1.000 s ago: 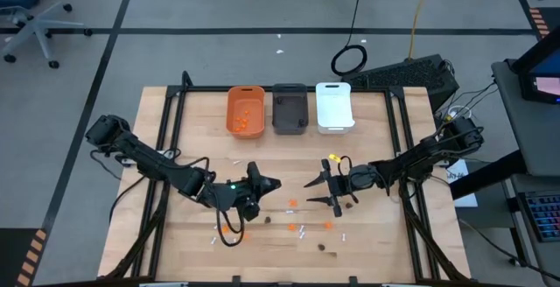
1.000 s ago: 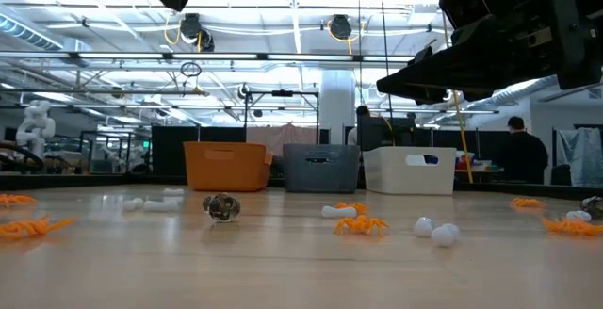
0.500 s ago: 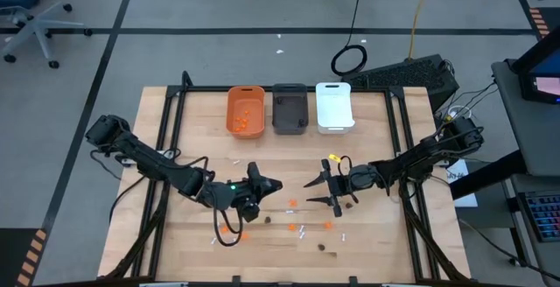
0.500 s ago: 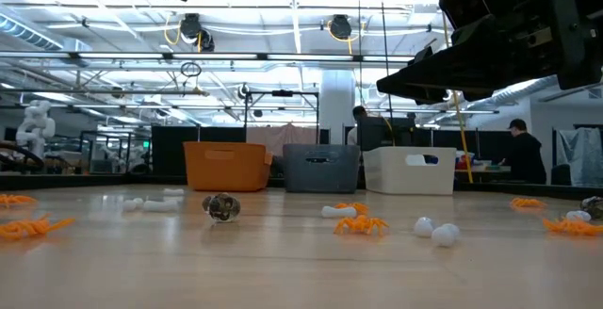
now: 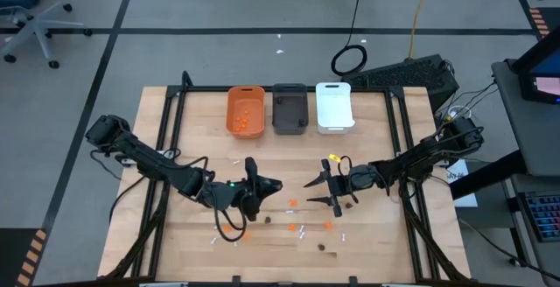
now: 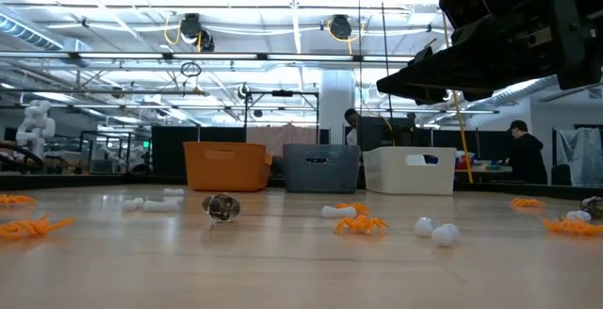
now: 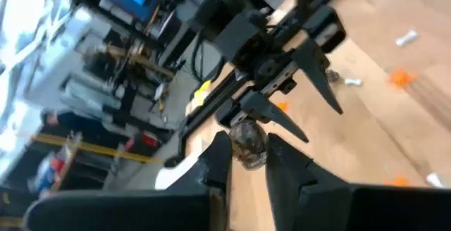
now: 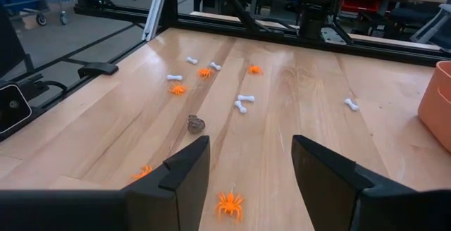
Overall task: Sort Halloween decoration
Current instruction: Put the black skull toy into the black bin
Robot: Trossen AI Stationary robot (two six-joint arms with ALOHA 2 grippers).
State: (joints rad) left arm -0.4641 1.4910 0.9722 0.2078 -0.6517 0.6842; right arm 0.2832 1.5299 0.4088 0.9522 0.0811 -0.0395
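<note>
My left gripper [image 5: 273, 185] hangs above the middle of the table, shut on a dark brown lump [image 7: 248, 141] of the Halloween decoration. My right gripper [image 5: 311, 192] faces it from the right, open and with nothing in it [image 8: 250, 178]. Loose pieces lie flat on the wood: orange spiders [image 8: 230, 204], white bones [image 8: 244, 102] and another dark lump [image 8: 195, 124]. They also show in the low view as an orange spider [image 6: 360, 222], white pieces [image 6: 438, 232] and a dark lump [image 6: 221, 206]. The orange bin [image 5: 246, 110], dark grey bin [image 5: 290, 108] and white bin [image 5: 334, 106] stand in a row at the far edge. My left gripper pinches the dark lump [image 7: 246, 152] between its two fingers [image 7: 215, 162], near their free ends. The fingers reach nearly level toward the table's right. The lump is lifted clear of the table.
Black frame rails [image 5: 171, 121] run along the table's left, right and far sides. More pieces lie scattered toward the near edge [image 5: 322, 248]. Bare wood lies between the grippers and the bins. People and benches show in the room beyond the table [image 6: 523, 149].
My left gripper has rolled about its own pointing line while staying in place with the lump; its part at the top of the low view has left that picture. My right gripper has kept still.
</note>
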